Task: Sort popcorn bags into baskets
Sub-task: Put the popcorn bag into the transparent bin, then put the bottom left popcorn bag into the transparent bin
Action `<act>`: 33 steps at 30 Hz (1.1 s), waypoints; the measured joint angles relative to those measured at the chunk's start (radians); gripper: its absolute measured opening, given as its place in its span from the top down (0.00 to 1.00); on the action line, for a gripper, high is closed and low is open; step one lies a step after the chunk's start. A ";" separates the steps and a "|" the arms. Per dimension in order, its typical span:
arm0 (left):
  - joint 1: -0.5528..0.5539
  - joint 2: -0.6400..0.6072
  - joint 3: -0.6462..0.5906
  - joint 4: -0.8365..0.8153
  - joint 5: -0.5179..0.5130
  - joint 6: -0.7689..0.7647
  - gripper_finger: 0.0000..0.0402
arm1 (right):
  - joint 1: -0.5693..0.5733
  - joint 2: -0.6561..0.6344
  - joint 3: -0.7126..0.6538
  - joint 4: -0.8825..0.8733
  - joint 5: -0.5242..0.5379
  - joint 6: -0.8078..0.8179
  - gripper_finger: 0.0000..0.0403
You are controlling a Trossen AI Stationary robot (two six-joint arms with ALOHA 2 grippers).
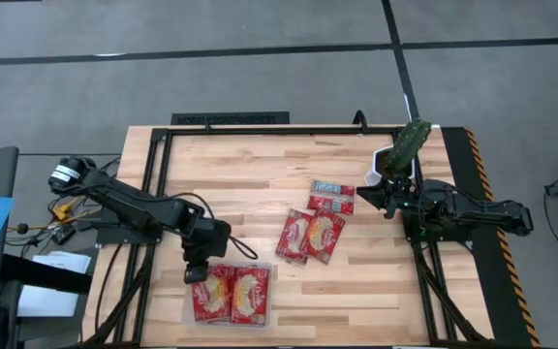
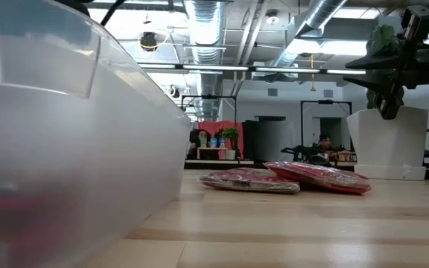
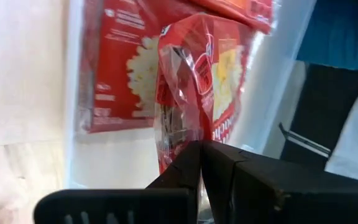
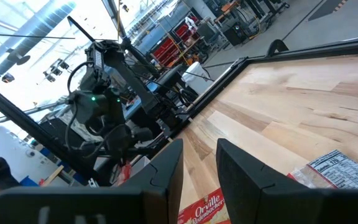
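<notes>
Left gripper [image 1: 197, 274] pinches a glossy red popcorn packet [image 3: 194, 87] over the clear plastic tray's [image 1: 190, 312] left end, above two packets. Three loose packets [image 1: 310, 236] lie mid-table, nearer the right gripper [image 1: 387, 197], fingers narrowly apart, hovering beside the white bowl [image 1: 400, 161].

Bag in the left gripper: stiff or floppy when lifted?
Probably floppy: the bag held in the left gripper is creased and folded at the pinch. Its glossy film looks slippery. Likely light, since the bags in the tray lie flat.
</notes>
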 joint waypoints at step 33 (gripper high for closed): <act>0.052 -0.014 0.000 0.108 -0.130 -0.099 0.67 | 0.000 0.000 0.000 0.000 0.000 -0.005 0.70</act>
